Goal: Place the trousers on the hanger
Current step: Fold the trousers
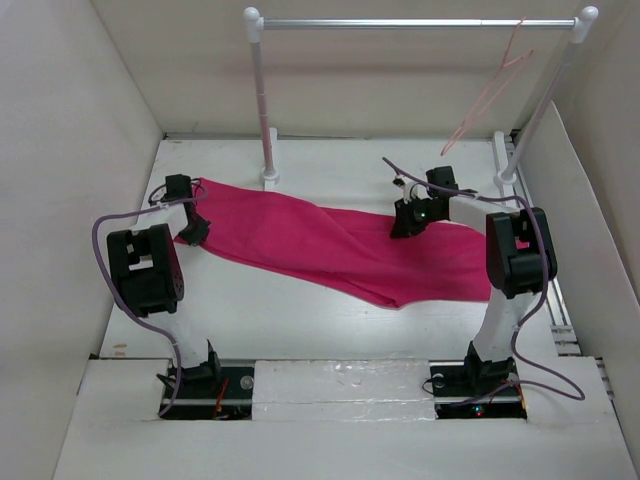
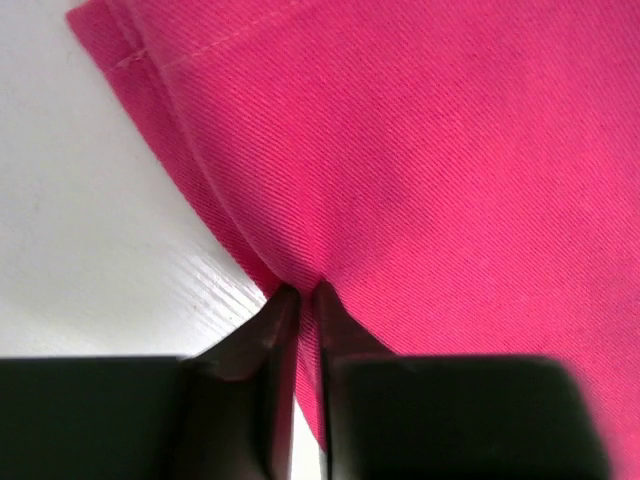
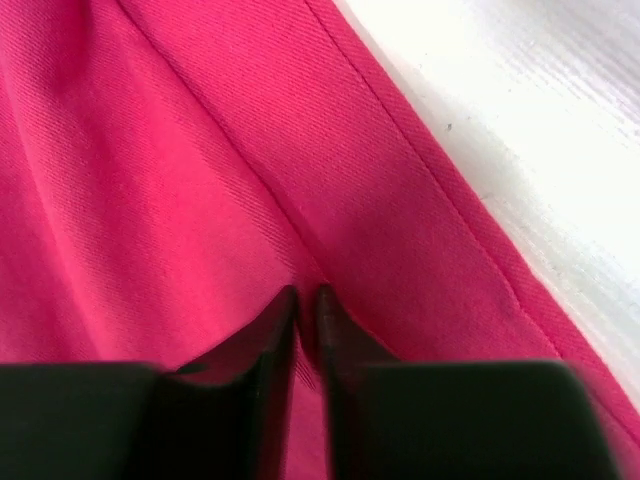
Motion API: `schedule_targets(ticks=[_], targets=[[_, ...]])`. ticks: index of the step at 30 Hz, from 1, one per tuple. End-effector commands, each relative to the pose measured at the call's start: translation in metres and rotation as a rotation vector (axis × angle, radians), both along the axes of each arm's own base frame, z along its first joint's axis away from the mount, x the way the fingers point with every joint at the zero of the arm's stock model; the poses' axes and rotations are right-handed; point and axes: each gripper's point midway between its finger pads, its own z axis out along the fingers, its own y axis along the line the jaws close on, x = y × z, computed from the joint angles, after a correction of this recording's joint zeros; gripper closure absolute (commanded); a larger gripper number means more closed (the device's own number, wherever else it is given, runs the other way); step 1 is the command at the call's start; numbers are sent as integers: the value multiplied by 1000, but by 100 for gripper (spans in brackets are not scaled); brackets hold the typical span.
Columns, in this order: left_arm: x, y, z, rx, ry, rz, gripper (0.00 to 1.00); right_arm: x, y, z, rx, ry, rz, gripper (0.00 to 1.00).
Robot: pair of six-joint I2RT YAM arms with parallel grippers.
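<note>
Both hands are nipped onto cloth: the left hand (image 2: 300,292) has its fingers drawn together on a fold near the hemmed end of the trousers (image 1: 330,245), and the right hand (image 3: 305,292) pinches a fold just inside the seamed edge toward the other end. The garment lies spread across the bench (image 1: 300,325), while the hanger (image 1: 484,96) hangs bare from the right end of the rail (image 1: 420,22), well apart. Judging by this, only the grasp is made; lifting, carrying and draping over the hanger are all left.
</note>
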Motion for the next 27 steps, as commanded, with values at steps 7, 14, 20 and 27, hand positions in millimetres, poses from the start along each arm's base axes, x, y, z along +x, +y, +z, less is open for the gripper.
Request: schedule_targets(ticks=[7, 14, 20, 27], targets=[[-22, 34, -20, -21, 43, 98, 100, 18, -4, 29, 54, -89, -35, 100], [-31, 43, -18, -32, 33, 133, 100, 39, -22, 50, 26, -166, -119, 100], [-37, 44, -12, -15, 25, 144, 100, 53, -27, 48, -1, -177, -153, 100], [-43, 55, 0, 43, 33, 188, 100, 65, -21, 42, 38, -165, -160, 65]])
